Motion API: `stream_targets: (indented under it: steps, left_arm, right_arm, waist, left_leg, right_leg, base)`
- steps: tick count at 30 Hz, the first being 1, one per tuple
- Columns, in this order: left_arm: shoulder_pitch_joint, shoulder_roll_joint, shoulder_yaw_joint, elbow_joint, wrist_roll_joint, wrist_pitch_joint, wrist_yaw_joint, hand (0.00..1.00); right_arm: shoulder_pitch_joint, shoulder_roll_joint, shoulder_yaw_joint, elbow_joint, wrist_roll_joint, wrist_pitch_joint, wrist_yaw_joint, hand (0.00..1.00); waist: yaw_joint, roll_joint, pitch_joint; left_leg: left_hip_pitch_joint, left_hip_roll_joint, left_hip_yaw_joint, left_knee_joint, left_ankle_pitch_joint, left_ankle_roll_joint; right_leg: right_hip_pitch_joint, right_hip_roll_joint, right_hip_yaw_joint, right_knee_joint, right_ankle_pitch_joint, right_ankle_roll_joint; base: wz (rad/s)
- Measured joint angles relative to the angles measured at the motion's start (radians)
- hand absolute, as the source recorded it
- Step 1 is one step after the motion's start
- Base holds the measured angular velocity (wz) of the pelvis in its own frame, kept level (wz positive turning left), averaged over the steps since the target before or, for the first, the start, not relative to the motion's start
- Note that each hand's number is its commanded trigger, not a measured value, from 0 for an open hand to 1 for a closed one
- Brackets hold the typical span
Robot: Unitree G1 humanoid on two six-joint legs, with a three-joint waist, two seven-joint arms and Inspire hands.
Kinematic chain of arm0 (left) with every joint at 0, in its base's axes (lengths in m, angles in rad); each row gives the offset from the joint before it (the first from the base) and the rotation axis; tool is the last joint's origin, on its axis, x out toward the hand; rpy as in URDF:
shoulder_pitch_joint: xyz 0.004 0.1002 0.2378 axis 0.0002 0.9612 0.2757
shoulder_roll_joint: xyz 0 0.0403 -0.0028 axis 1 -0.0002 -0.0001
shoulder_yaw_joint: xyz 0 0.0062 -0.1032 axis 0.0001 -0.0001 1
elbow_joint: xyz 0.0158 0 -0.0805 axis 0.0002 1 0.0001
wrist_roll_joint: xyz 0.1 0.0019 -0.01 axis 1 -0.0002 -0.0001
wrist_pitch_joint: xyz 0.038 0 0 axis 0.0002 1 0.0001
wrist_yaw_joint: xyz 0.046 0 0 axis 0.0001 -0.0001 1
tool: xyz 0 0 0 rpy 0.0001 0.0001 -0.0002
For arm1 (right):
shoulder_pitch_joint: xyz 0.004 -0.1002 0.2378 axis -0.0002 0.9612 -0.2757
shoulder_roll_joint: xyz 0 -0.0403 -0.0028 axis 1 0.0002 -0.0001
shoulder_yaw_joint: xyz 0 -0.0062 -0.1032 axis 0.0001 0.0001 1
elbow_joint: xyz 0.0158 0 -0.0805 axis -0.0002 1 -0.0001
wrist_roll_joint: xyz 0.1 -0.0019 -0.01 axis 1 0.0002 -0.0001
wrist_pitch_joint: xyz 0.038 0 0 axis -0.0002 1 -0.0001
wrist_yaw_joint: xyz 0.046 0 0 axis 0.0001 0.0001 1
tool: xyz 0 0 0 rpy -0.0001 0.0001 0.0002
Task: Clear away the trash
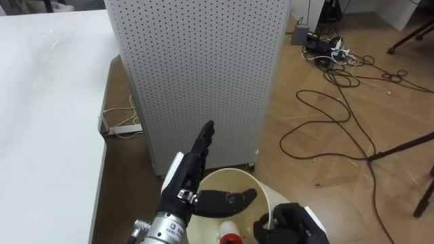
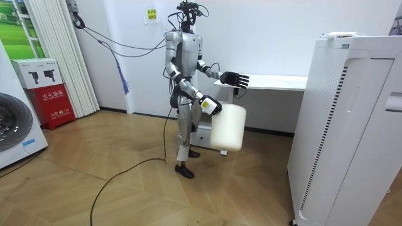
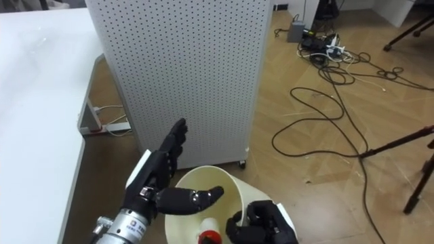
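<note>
Closest to my head camera, my right hand (image 1: 285, 224) is clamping the rim of a cream bin (image 1: 234, 174), fingers curled tight over its edge. The bin is hanging at my hip, its mouth turned up toward me.

Inside the bin, at the bottom edge of the eye views, a white bottle (image 1: 230, 238) with a red cap is sitting: the garbage, already in and touching neither of my hands.

My left hand (image 1: 182, 177) is hovering just above the bin's left rim, fingers straight and held together, pointing ahead. The thumb is sticking out sideways across the opening and gripping nothing.

Straight ahead, a white perforated cabinet (image 1: 203, 68) is standing on the wooden floor, just beyond the bin. A white table (image 1: 47, 102) is running along my left side, with loose white cables (image 1: 123, 127) lying on the floor beneath its edge. Black cables (image 1: 339, 88) are looping across the floor to my right.

In the room view I am standing upright beside that table, facing the room view's right. A tall white appliance (image 2: 345, 125) is rising there in the foreground, and a washing machine (image 2: 16, 129) is showing at the far left edge.
</note>
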Motion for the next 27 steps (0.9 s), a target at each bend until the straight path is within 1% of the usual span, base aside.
stream_targets:
  steps: [3, 7, 9, 13, 17, 19, 20, 22, 24, 26, 27]
  left_arm:
    - [0.007, 0.012, 0.002, 0.0, -0.001, 0.0, 0.009, 0.0]
    - [0.035, 0.025, 0.004, 0.0, -0.001, 0.0, 0.029, 0.0]
    - [0.043, 0.03, 0.005, 0.001, -0.001, 0.0, 0.033, 0.0]
    - [0.063, 0.04, 0.005, 0.01, -0.001, 0.0, 0.056, 0.0]
    - [0.083, 0.047, 0.005, 0.015, -0.002, 0.0, 0.065, 0.0]
    - [0.087, 0.047, 0.007, 0.043, -0.002, 0.002, 0.062, 0.0]
    - [0.089, 0.047, 0.009, 0.05, -0.003, 0.004, 0.062, 0.0]
    - [0.102, 0.047, 0.02, 0.054, -0.004, 0.022, 0.061, 0.0]
    - [0.104, 0.049, 0.022, 0.056, -0.003, 0.03, 0.061, 0.0]
    - [0.102, 0.05, 0.024, 0.069, -0.001, 0.031, 0.06, 0.0]
    - [0.104, 0.052, 0.023, 0.072, -0.001, 0.039, 0.059, 0.0]
  right_arm:
    - [0.024, 0.0, -0.01, 0.0, 0.002, 0.0, -0.018, 1.0]
    - [0.061, 0.0, -0.026, 0.0, -0.001, 0.0, -0.051, 1.0]
    - [0.073, -0.002, -0.029, 0.0, -0.001, 0.0, -0.064, 1.0]
    - [0.093, -0.006, -0.029, 0.0, -0.001, 0.0, -0.076, 1.0]
    - [0.095, -0.009, -0.029, 0.014, 0.003, 0.0, -0.075, 1.0]
    - [0.095, -0.01, -0.029, 0.024, 0.003, 0.0, -0.074, 1.0]
    - [0.095, -0.01, -0.029, 0.03, 0.003, 0.0, -0.074, 1.0]
    - [0.096, -0.011, -0.029, 0.062, 0.004, 0.001, -0.074, 1.0]
    - [0.099, -0.011, -0.029, 0.081, 0.003, 0.002, -0.074, 1.0]
    - [0.099, -0.01, -0.029, 0.097, 0.001, 0.004, -0.074, 1.0]
    - [0.102, -0.011, -0.029, 0.098, 0.002, 0.009, -0.075, 1.0]
  waist:
    - [0.0, -0.002, -0.0025]
    - [-0.002, -0.003, -0.0043]
    - [-0.003, -0.005, -0.0081]
    - [-0.006, -0.01, -0.0121]
    - [-0.007, -0.011, -0.0121]
    - [-0.005, -0.011, -0.0122]
    - [-0.005, -0.012, -0.0122]
    - [-0.006, -0.012, -0.0122]
    - [-0.006, -0.012, -0.0122]
    - [-0.004, -0.012, -0.0123]
    - [-0.004, -0.011, -0.0121]
  left_leg:
    - [0.002, 0.001, 0.0, 0.0, 0.0, 0.0]
    - [0.014, 0.001, 0.0, -0.001, 0.0, 0.0]
    - [0.014, 0.001, 0.0, -0.001, 0.0, 0.0]
    - [0.018, 0.0, 0.0, 0.0, 0.0, 0.0]
    - [0.019, 0.0, 0.0, 0.0, 0.0, 0.0]
    - [0.021, 0.001, 0.001, -0.001, 0.0, 0.0]
    - [0.021, 0.001, 0.001, -0.001, 0.0, 0.0]
    - [0.022, 0.001, 0.002, -0.003, 0.0, 0.0]
    - [0.023, 0.001, 0.003, -0.005, 0.0, 0.0]
    - [0.026, 0.001, 0.012, -0.005, 0.0, 0.0]
    - [0.027, 0.001, 0.017, -0.005, 0.0, 0.0]
  right_leg:
    - [0.002, 0.001, -0.002, 0.0, 0.0, 0.0]
    - [0.013, 0.001, -0.001, -0.001, 0.0, 0.0]
    - [0.014, 0.001, -0.001, -0.001, 0.0, 0.0]
    - [0.015, 0.001, -0.001, 0.003, 0.001, -0.001]
    - [0.014, 0.001, 0.003, 0.003, 0.001, -0.001]
    - [0.015, 0.005, 0.009, 0.0, 0.001, -0.001]
    - [0.016, 0.006, 0.012, 0.0, 0.001, -0.001]
    - [0.016, 0.007, 0.014, -0.001, 0.001, -0.002]
    - [0.015, 0.008, 0.017, -0.001, 0.001, -0.001]
    - [0.015, 0.008, 0.024, -0.001, 0.001, -0.001]
    - [0.014, 0.008, 0.026, -0.001, 0.001, -0.001]
  base:
    - [0.0]
    - [0.0]
    - [0.0]
    - [0.0]
    - [0.0]
    - [0.0]
    - [-0.03]
    - [0.0]
    - [-0.02]
    - [-0.1]
    - [-0.13]
